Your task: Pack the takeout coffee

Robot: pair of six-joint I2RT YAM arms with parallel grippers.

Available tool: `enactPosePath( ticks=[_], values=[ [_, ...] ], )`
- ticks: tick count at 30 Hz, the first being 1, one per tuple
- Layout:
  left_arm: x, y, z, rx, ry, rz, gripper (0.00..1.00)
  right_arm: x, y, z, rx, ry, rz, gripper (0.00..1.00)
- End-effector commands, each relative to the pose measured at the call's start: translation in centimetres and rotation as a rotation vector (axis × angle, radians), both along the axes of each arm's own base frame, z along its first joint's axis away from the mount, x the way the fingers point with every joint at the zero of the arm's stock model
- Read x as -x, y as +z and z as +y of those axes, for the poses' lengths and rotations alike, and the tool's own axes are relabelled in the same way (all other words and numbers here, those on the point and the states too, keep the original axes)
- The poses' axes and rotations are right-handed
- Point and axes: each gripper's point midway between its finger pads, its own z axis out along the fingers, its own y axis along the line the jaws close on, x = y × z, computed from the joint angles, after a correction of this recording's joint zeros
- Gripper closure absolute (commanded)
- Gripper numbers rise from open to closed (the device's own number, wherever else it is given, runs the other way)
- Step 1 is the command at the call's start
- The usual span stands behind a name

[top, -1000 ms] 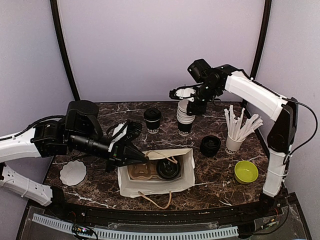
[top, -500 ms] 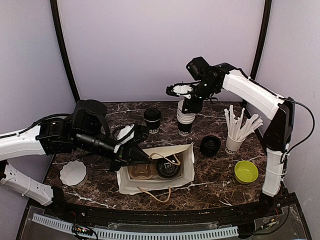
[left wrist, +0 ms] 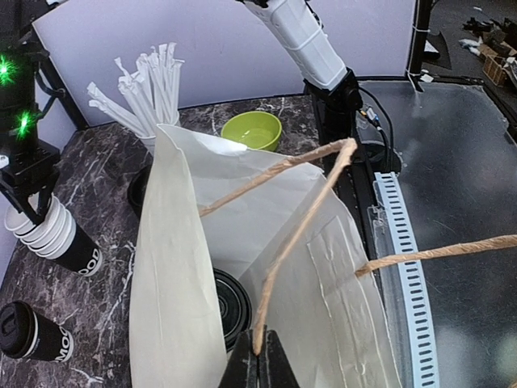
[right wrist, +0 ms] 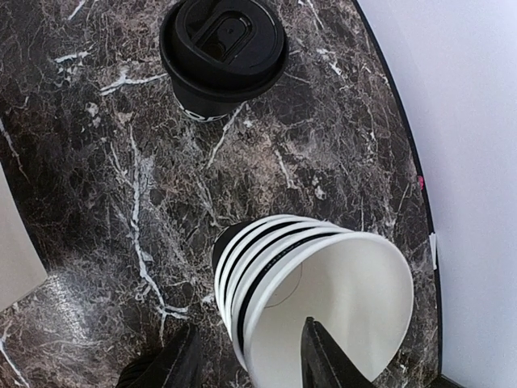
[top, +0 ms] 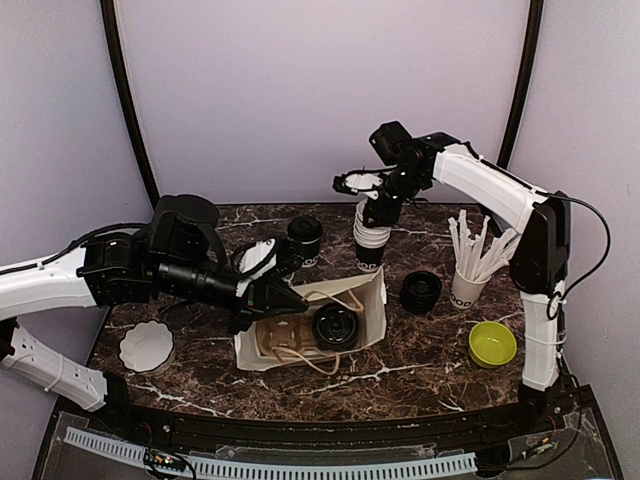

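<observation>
**A:** One black-lidded paper coffee cup (top: 337,328) is sitting inside the white paper bag (top: 374,310). A second lidded cup (top: 305,240) stands on the dark marble surface (top: 430,350) just behind the bag.

**B:** The left hand (left wrist: 260,356) is pinched tight on the bag's brown twine handle (left wrist: 275,177).

**A:** The right hand (right wrist: 250,327) is half-spread over the stack of lidless cups (top: 370,245), with one finger inside the top cup and one outside.

**B:** Off to the right are a loose black lid (top: 421,290), a cup of white sticks (top: 468,285) and a green bowl (top: 492,343).

Only part of a word, with "OO" in it, reads on the lidded cup's (left wrist: 32,333) black band.
</observation>
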Motion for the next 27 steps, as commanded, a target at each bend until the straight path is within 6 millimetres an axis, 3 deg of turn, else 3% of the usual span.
enactPosePath(
  ticks=[1, 8, 16, 27],
  values=[
    [-2.5, 2.2, 0.3, 0.055, 0.094, -0.06, 1.0, -1.7, 1.5, 0.3, -0.043, -0.027, -0.051, 0.59],
    [-6.1, 3.9, 1.1, 0.121, 0.197, -0.067, 1.0, -1.9, 0.9, 0.5, -0.052, -0.02, -0.025, 0.67],
    [-8.1, 4.2, 1.2, 0.135, 0.256, -0.075, 0.97, -1.9, 0.1, 0.6, -0.047, -0.021, -0.002, 0.77],
    [-10.9, 6.3, 2.5, 0.163, 0.399, -0.137, 0.64, -2.1, 0.8, 0.4, -0.065, -0.024, -0.009, 1.0]
  ],
)
